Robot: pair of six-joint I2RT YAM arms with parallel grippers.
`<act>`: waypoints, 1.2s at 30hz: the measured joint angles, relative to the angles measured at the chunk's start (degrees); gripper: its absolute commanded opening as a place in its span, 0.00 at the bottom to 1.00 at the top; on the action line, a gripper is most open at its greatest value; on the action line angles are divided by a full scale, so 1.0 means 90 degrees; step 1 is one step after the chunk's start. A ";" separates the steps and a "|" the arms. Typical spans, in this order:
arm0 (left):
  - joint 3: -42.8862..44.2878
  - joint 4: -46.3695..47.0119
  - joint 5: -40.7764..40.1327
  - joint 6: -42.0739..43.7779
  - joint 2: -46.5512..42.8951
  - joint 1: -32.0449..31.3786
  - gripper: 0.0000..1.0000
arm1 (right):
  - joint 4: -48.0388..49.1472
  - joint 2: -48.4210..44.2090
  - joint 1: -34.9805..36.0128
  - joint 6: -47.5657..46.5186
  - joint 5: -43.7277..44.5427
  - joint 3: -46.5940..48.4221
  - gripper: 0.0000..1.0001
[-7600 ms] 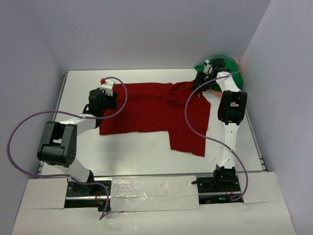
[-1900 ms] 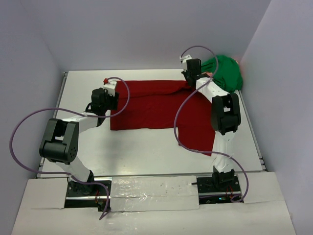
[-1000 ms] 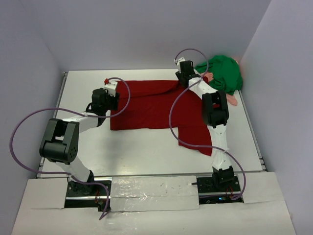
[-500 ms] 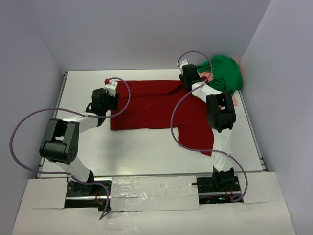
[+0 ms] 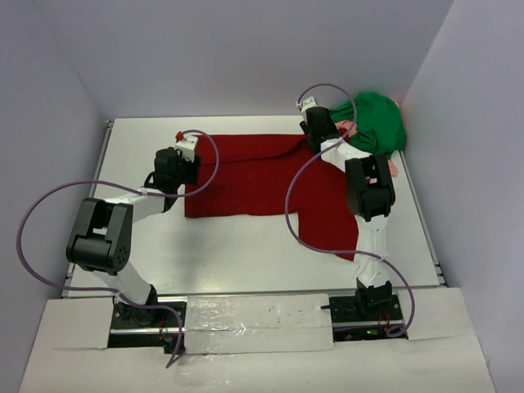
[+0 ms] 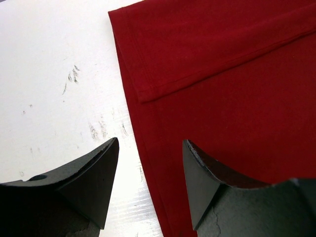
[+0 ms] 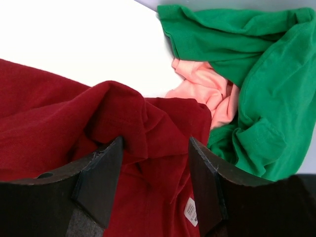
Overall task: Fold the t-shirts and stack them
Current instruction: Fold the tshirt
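Note:
The dark red t-shirt (image 5: 254, 176) lies spread across the middle of the white table (image 5: 237, 246), its back edge folded over and its far right corner bunched up. My left gripper (image 5: 188, 169) is open, its jaws straddling the shirt's left edge (image 6: 148, 128) without gripping it. My right gripper (image 5: 313, 131) hangs open over the bunched red cloth (image 7: 153, 123), near a white label (image 7: 190, 210). The green t-shirt (image 5: 375, 123) is heaped in the far right corner, with salmon-pink cloth (image 7: 207, 91) tucked under it. Green folds (image 7: 266, 94) fill the right of that wrist view.
Walls close in the table at the back, left and right (image 5: 458, 164). Purple cables (image 5: 49, 213) loop from both arms. A pink edge (image 5: 393, 168) sticks out beside the right arm's elbow. Scuff marks (image 6: 94, 131) show on the bare tabletop left of the shirt.
Over the last second my right gripper has shifted slightly to the right, towards the green heap, staying open. The left arm and the red shirt have not moved.

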 measured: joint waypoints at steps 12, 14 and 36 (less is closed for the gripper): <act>0.0000 -0.0002 0.0000 0.0000 0.0000 0.0000 0.63 | 0.1268 0.0376 -0.0029 -0.0498 0.1066 0.0262 0.62; 0.0000 -0.0005 0.0000 0.0002 0.0000 0.0000 0.63 | 0.1396 0.0403 -0.0036 -0.0554 0.1156 0.0262 0.62; 0.0000 -0.0022 -0.0073 0.0032 0.0000 0.0000 0.63 | 0.0070 -0.1651 -0.0053 0.0301 -0.0993 -0.1515 0.61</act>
